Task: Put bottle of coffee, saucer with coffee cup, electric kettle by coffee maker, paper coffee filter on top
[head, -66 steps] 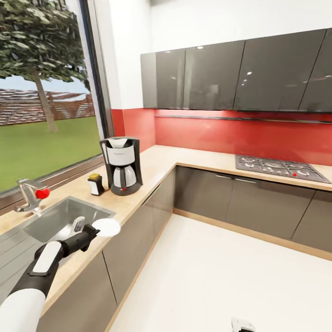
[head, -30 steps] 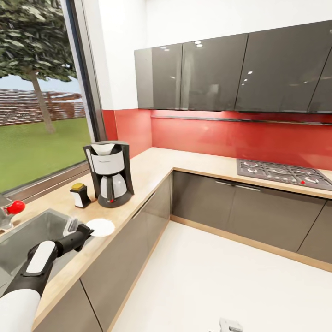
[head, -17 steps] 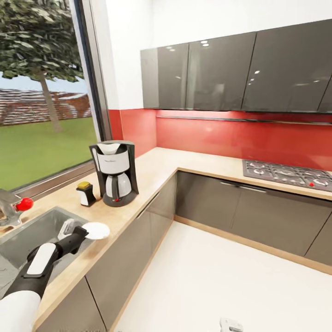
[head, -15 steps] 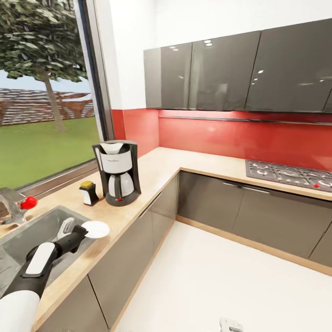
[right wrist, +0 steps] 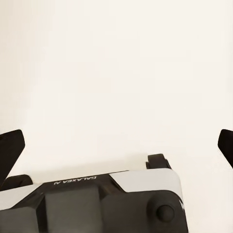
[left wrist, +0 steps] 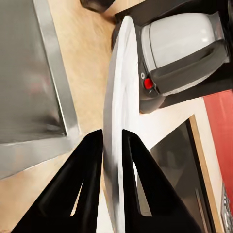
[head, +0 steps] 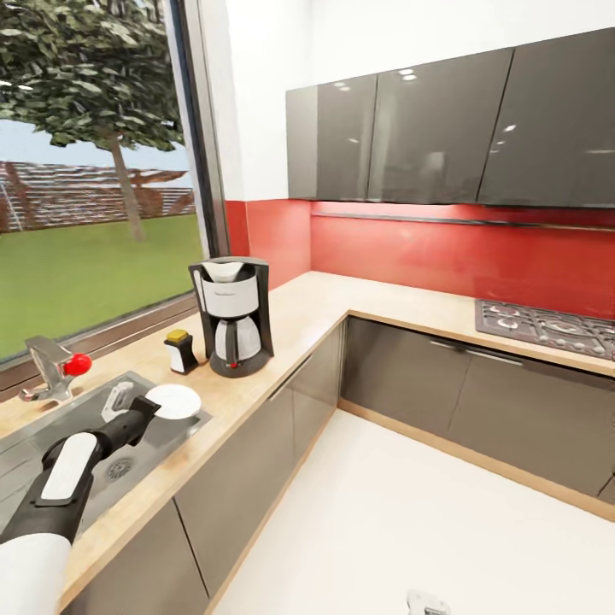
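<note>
The black coffee maker point(head: 232, 314) stands on the light wood kitchen countertop point(head: 299, 312) by the window. The bottle of coffee point(head: 180, 351) is just to its left. My left gripper point(head: 143, 412) is shut on the rim of the white saucer point(head: 173, 401), which hangs flat above the sink's right corner. In the left wrist view the saucer point(left wrist: 116, 111) is edge-on between the black fingers point(left wrist: 90, 179), with the carafe point(left wrist: 187, 39) beyond. My right gripper point(right wrist: 116, 145) is open over pale floor. The coffee cup and electric kettle are out of view. I cannot tell a paper coffee filter from the pale basket.
A grey inset sink point(head: 51, 423) with a red-knobbed faucet point(head: 53, 372) lies under my left arm. A gas hob point(head: 547, 327) sits on the right counter run. Glossy grey cabinets line the corner, and white floor point(head: 384, 512) opens to the right.
The whole picture has shifted, so the camera has turned. My left gripper still holds the saucer, which has gone from above the counter's front strip to above the sink's corner.
</note>
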Tool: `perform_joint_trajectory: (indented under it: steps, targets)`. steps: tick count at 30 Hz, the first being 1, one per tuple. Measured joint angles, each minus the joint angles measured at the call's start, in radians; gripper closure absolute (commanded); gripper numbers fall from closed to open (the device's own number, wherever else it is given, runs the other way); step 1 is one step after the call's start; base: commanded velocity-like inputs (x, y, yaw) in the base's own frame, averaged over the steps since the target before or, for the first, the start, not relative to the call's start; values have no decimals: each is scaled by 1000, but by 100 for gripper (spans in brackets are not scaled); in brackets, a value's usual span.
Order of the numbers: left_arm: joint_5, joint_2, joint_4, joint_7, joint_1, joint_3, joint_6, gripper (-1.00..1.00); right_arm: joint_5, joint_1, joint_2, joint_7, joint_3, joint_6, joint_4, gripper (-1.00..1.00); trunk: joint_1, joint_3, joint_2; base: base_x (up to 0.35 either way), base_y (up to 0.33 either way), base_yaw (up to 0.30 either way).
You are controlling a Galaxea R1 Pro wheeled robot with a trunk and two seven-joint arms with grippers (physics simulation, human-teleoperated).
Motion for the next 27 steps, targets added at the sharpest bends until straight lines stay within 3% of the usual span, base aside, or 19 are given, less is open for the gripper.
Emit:
perform_joint_trajectory:
  steps: [8, 16, 23, 25, 27]
  targets:
    - [-4, 3, 4, 0, 5, 1, 1, 100, 0, 0, 0, 0, 0, 0, 0, -100, 0, -2, 0, 22, -267, 107]
    - [-6, 3, 15, 3, 14, 1, -3, 100, 7, 4, -1, 4, 2, -1, 1, -100, 0, -4, 0, 217, -204, 54]
    - [-7, 6, 15, 8, 24, 3, -7, 100, 7, 14, -2, 4, 2, -4, 1, -100, 0, -4, 0, 194, -30, 0]
    - [-27, 6, 16, 10, 24, 4, -8, 100, 6, 14, -2, 4, 2, -3, 0, -100, 0, -4, 0, 16, -1, 0]
    - [-68, 6, 16, 11, 24, 9, -19, 100, 5, 14, 1, 4, 2, -1, 0, -100, 0, -4, 0, 4, 0, 0]
